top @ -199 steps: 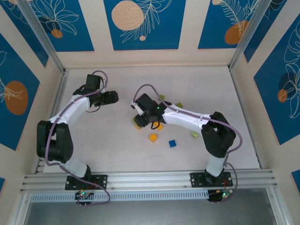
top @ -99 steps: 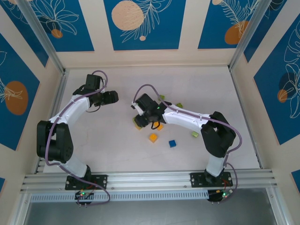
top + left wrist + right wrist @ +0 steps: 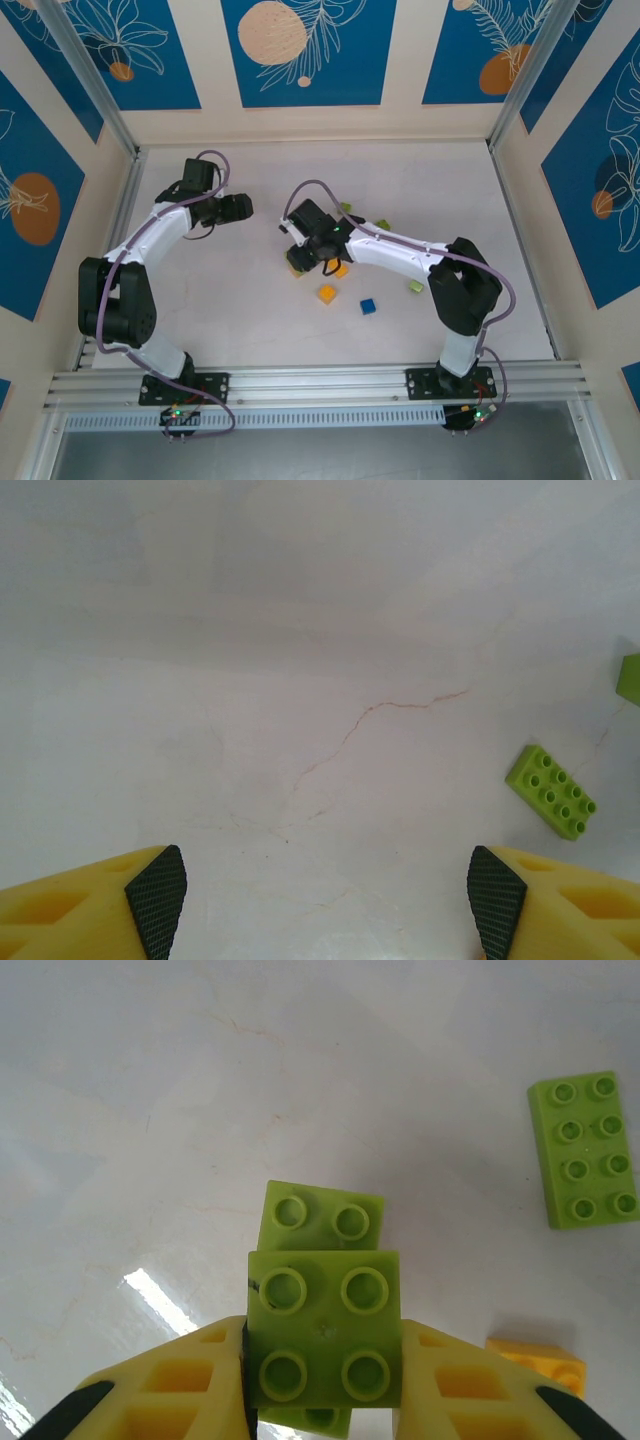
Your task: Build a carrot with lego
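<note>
Hardly anything had moved in the last second: the right end effector (image 3: 322, 1365) stayed clamped on a square lime-green four-stud plastic brick (image 3: 323, 1335) near the worktop's (image 3: 200, 300) middle, directly over a longer lime-green studded brick (image 3: 320, 1212), so the joining step seemed still under way. The left end effector (image 3: 325, 890) hung wide and empty nearer the left edge, well apart from both.

Bright even light, soft shadows, glare patch on table (image 3: 150, 1295) (right wrist view), sharp focus
</note>
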Robot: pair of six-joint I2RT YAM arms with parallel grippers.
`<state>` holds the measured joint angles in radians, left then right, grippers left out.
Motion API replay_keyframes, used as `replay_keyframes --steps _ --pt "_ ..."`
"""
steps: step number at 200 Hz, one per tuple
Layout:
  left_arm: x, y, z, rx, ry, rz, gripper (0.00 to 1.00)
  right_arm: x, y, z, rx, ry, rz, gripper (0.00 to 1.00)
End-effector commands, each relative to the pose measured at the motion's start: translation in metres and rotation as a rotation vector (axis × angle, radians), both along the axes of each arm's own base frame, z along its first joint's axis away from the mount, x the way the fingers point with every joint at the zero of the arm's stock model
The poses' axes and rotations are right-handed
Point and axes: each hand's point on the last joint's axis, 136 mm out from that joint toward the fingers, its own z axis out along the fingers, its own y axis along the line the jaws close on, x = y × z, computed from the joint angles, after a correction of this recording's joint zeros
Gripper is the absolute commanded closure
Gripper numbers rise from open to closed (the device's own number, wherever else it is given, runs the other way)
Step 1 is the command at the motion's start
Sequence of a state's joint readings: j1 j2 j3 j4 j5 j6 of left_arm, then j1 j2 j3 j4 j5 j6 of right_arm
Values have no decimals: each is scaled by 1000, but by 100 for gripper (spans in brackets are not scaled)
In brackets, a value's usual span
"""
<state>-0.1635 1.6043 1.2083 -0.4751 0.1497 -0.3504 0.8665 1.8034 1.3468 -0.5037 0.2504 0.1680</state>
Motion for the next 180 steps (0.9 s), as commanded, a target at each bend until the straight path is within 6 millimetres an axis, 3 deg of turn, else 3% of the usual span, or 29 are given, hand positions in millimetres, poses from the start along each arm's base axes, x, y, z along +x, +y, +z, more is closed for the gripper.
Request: replay_keyframes --steps 1,69,180 --pt "1 4 12 -15 -27 8 23 -16 -16 -24 -123 92 -27 75" --pt "1 4 11 -12 -26 8 23 -23 -24 -26 -149 167 -134 74" --pt "3 4 12 -18 -28 9 23 -35 -32 -62 -170 180 -113 75"
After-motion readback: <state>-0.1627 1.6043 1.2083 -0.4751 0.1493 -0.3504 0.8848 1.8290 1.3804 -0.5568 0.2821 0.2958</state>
